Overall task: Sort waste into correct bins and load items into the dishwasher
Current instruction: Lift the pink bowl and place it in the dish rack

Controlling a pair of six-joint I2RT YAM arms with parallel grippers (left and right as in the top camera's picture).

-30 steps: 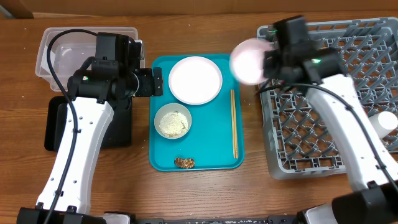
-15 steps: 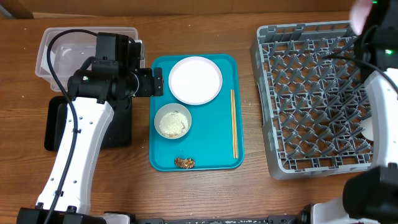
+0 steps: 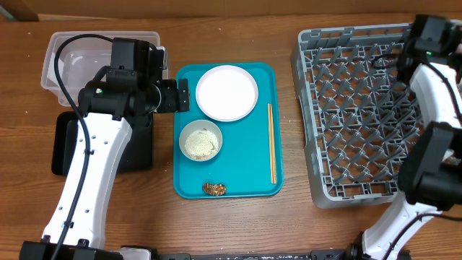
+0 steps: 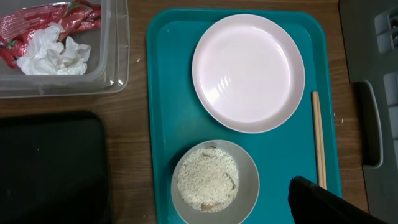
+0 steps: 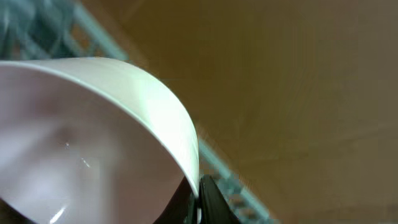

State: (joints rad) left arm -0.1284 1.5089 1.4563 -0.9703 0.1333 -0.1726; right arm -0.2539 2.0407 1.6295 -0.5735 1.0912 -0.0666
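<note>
Overhead: reaching with right arm across grey dish rack (image 3: 361,115) to counter's far right corner. Holding left arm bent beside teal tray (image 3: 249,144), mid-counter; left gripper (image 3: 178,95) spread. Pinching rim of 1 pale bowl (image 5: 81,143) in right gripper (image 5: 198,202).

Bright, even light falls from above in the overhead view: the wooden bench (image 3: 289,224) shows clear grain, shadows are faint and soft-edged, and everything but the moving right gripper is sharp. The left wrist view is equally crisp; the plate (image 4: 249,71) carries a pale smeared glare, the clear tub (image 4: 115,56) glints along its wall, and the black tray (image 4: 50,168) is nearly featureless dark. The right wrist view is heavily blurred: the close bowl (image 5: 93,137) is out of focus with small bright specks, and the rack (image 5: 31,25) behind is smeared.
</note>
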